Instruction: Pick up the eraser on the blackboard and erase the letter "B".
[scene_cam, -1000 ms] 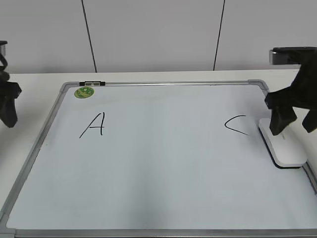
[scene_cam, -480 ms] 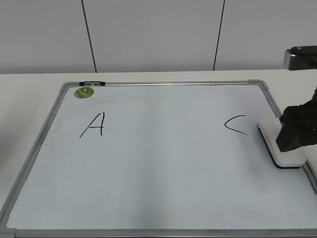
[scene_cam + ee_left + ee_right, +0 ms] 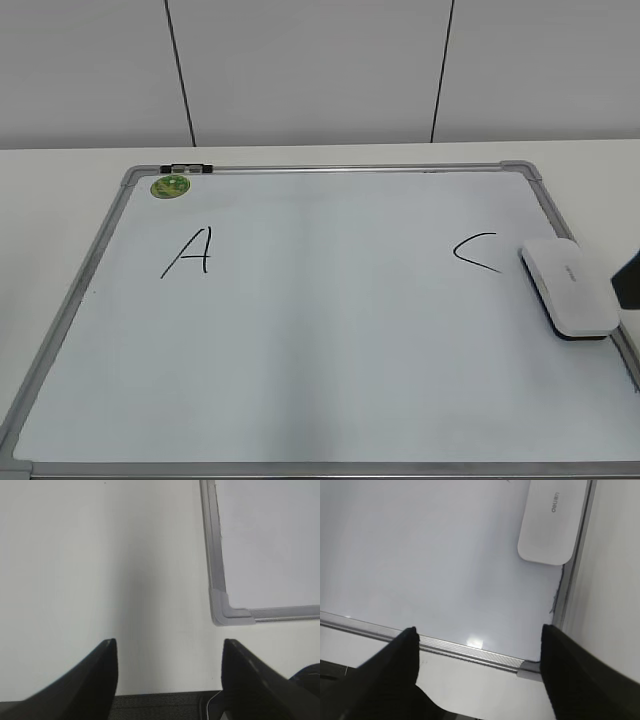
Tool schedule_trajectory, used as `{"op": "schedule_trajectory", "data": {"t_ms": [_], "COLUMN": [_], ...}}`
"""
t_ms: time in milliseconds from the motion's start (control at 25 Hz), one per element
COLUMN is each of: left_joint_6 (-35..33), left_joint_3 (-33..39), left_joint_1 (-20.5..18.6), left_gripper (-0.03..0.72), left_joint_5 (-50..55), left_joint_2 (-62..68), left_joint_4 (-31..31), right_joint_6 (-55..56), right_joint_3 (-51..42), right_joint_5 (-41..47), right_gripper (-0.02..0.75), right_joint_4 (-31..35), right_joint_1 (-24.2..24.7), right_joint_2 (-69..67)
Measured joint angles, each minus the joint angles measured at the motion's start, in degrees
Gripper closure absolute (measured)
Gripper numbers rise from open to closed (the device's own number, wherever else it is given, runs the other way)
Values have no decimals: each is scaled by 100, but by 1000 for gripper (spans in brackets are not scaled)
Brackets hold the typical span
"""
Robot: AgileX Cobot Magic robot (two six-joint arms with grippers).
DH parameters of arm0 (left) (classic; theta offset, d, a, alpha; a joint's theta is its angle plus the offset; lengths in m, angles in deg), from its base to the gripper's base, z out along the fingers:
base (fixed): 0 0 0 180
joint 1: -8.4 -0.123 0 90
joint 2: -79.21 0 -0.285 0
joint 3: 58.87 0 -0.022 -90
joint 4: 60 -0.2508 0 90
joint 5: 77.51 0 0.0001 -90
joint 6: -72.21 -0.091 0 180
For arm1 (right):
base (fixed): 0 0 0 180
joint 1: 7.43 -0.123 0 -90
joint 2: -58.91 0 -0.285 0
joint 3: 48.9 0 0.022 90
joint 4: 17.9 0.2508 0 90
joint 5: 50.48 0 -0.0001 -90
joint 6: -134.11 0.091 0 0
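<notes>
The flat white plastic eraser with rounded ends (image 3: 568, 288) lies on the large white grey-framed whiteboard (image 3: 330, 462), at its right edge and just beside the black handwritten "C" (image 3: 476, 252); the black "A" (image 3: 190, 251) sits well to the left. Between them the surface shows no strokes — no letter "B" is visible, so the wiping looks done. The eraser is touched by neither arm.

The right gripper (image 3: 477, 650) hangs with its jaws spread wide and empty above the board's near right corner, the eraser near but apart from it. The left gripper (image 3: 169, 655) (likewise parted, holding nothing) hangs over the bare white table (image 3: 100, 570) beside a grey corner cap.

The sensible step, I judge, is to leave the eraser lying flat — and clear of the "C".
</notes>
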Motion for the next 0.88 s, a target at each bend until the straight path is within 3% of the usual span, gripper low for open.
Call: {"op": "schedule_trajectory", "data": {"t_ms": [440, 880], "left_joint_6": [253, 255], "left_joint_3": [426, 668], "left_joint_1": [0, 0], "left_gripper": [213, 218], "left_joint_5": [538, 399], "left_joint_2": [-1808, -1982], "left_joint_4": [2, 142], "right_joint_6": [-10, -10], "right_joint_3": [-1314, -1973], "right_joint_5": [369, 821], "right_gripper": [184, 184], "right_joint_4": [-355, -646], "right_joint_1": [0, 0], "right_joint_2": [2234, 2989]}}
